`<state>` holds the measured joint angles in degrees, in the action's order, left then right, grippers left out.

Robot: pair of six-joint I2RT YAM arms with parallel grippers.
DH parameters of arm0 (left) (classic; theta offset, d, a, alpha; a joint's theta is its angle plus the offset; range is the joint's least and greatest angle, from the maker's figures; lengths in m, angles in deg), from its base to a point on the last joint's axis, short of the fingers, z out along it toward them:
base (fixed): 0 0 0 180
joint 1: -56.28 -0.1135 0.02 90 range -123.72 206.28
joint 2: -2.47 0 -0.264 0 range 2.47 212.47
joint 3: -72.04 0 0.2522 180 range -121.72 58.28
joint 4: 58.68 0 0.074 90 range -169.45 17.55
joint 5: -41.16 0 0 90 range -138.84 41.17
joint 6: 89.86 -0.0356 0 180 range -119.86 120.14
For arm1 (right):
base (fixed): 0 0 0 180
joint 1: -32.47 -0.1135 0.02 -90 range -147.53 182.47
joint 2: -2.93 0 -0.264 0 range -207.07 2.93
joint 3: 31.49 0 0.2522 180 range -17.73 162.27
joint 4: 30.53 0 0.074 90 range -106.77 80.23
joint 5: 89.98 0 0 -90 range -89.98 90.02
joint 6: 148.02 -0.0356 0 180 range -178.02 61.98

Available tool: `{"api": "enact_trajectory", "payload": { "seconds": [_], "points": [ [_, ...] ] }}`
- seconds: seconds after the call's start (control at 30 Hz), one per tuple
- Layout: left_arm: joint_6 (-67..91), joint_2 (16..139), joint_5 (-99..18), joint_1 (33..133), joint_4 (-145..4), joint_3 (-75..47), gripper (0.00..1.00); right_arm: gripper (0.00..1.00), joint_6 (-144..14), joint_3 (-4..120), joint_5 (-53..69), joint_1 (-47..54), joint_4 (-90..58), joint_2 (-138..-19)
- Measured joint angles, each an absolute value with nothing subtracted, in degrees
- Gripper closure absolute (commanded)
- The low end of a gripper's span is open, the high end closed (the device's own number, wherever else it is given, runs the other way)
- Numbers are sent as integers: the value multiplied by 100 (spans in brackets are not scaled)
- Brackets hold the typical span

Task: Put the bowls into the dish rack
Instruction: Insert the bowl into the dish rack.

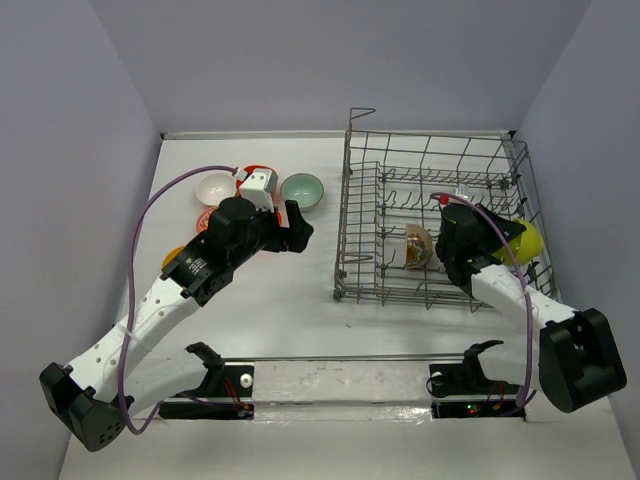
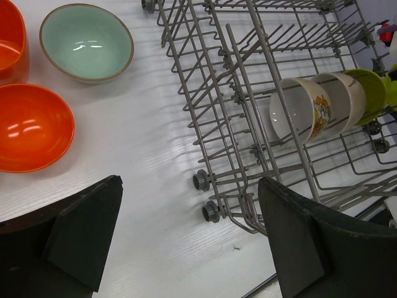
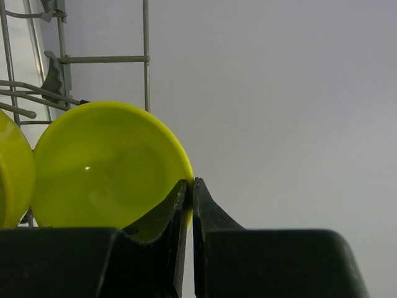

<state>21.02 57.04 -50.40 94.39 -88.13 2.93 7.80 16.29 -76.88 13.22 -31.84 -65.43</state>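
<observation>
White surface, boxed by pale grey walls on three sides. Nearest, at the front edge, the roots of both arms.

Left arm stretched up and inward over a cluster of loose bowls. Part hidden under that arm, a yellow-orange bowl. Left tool spread wide, nothing between its fingers, hanging over bare surface between the loose bowls and the rack. Just beyond its left finger, an orange bowl, upright. Further on, a teal bowl and the edge of another orange one, all three close together. At the far left of the cluster, a white bowl.

On the right half of the surface, the rack: tall wire sides, rows of upright tines. Inside, standing on edge in one row, a patterned bowl, a plain pale bowl right behind it, then a lime bowl.

Right arm reaching into the rack from the near right corner. Right tool shut and empty, at the rim of a green bowl. That bowl on edge at the right end of the rack, just beside the lime bowl.
</observation>
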Motion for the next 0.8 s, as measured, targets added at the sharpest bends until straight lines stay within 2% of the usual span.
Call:
{"api": "enact_trajectory", "payload": {
  "seconds": [0.3,0.5,0.8],
  "points": [
    [2102,5704,-5040,9441,-8813,306,1,82,820,1627,-7673,1320,-3177,-6549],
    [2102,5704,-5042,9439,-8811,306,1,72,822,1622,-7675,1320,-3171,-6654],
    [2102,5704,-5042,9441,-8813,308,1,68,822,1620,-7673,1250,-3160,-6814]
  ]
}}
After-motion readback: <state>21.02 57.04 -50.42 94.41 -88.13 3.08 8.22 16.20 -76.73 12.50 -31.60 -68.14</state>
